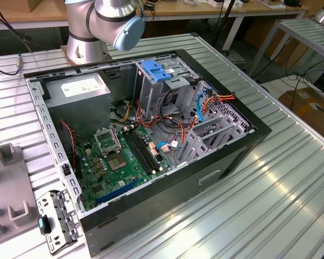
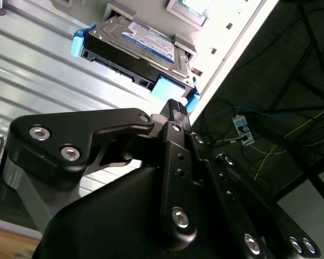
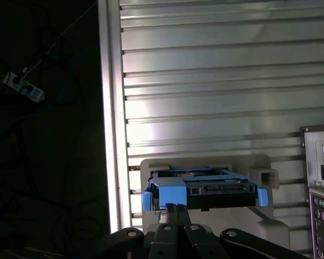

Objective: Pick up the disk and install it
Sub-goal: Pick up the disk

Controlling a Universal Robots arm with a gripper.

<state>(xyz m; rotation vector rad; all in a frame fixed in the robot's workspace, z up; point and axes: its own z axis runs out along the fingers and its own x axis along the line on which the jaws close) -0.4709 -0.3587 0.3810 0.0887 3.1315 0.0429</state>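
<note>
Second wrist view: labelled disk; exterior view: computer case.

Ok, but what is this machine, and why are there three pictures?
It is a robot arm standing on a ribbed metal table. The exterior view looks from off the arm: beside its base lies an open computer case with a green circuit board inside. The two wrist views come from cameras riding on the arm, so they show its black gripper up close. Ahead of it the disk, a hard drive in a blue frame, rests in a grey holder on the table. Whether the gripper touches it, I cannot tell.
</note>
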